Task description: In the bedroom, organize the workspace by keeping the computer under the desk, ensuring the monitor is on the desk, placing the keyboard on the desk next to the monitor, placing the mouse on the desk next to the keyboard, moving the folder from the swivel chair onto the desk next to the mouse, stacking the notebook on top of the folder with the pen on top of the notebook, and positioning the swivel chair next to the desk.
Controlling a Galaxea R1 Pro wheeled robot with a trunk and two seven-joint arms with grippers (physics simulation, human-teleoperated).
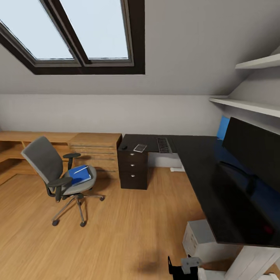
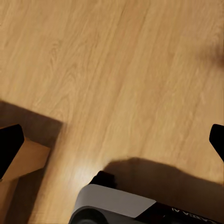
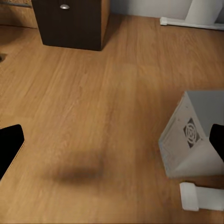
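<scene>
1. Fingers of the left gripper (image 2: 112, 140) were spread wide, black tips at both edges of its wrist view, nothing between them, bare wood floor (image 2: 121, 70) below
2. Right gripper (image 3: 112, 140) same: wide apart, empty, hanging over floor beside the computer (image 3: 196, 140)
3. Computer sat on the floor under the near end of the desk (image 1: 202, 171), so that item looked done
4. Monitor (image 1: 252, 149) stood on the desk's near right wing, screen dark
5. Swivel chair (image 1: 58, 175) stood out on the open floor, well apart from the desk, with the folder (image 1: 79, 174) lying flat on its seat
6. Far wing of the desk, above the drawer unit (image 1: 133, 171): mouse (image 1: 124, 147), then the notebook (image 1: 140, 147) with something pale on it, likely the pen though too small to tell, then the keyboard (image 1: 163, 145)
7. Wooden dresser (image 1: 95, 153) stood just beside the drawer unit
8. Step in hand, my read: drive to the chair for the folder. Approach from the seat's open front, stop square so the armrests don't block the arm, come in low and flat under the folder's edge, and avoid nudging the chair since it would roll on its castors
</scene>
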